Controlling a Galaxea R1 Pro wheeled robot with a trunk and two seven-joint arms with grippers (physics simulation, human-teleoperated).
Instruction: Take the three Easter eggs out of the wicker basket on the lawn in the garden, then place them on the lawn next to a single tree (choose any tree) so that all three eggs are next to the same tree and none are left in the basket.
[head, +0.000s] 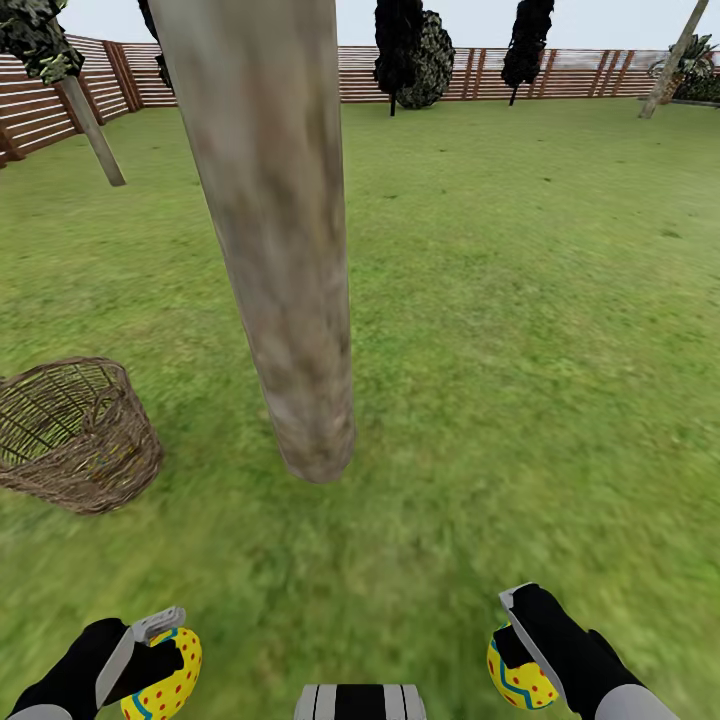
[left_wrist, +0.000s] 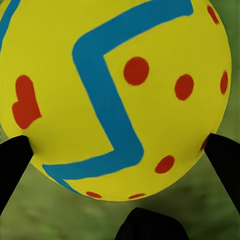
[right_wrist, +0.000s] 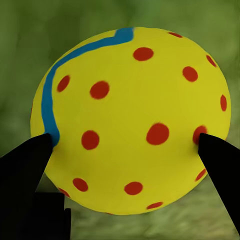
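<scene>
left egg (head: 170, 680): yellow shell with a blue-teal zigzag band and small red dots; held low at the near left of the head view, above the grass. in the left wrist view the egg (left_wrist: 115, 95) shows one broad zigzag band and scattered red dots, one of them heart-like.
left gripper (head: 150, 660): jaws closed onto the left egg; black fingers (left_wrist: 12, 160) press the shell on two opposite sides.
right egg (head: 518, 675): same yellow shell, teal zigzag, red dots; held low at the near right of the head view. in the right wrist view the egg (right_wrist: 132, 120) shows many red dots and one blue band along an edge.
right gripper (head: 515, 650): jaws closed onto the right egg; black fingers (right_wrist: 27, 165) touch the shell at both sides.
lawn (head: 520, 350): mottled green grass, flat, running from below the grippers to the fence.
tree (head: 285, 300): thick grey-brown mottled trunk, standing on the lawn ahead of and between the two grippers, base near the middle of the head view.
wicker basket (head: 75, 435): round, brown, open weave, on the lawn just left of the trunk base, partly cut by the picture edge; the visible interior shows no egg, the rest cannot be told.
fence (head: 580, 75): brown horizontal slats along the far edge of the lawn.
dark trees (head: 410, 50): narrow, near-black, in front of the fence.
</scene>
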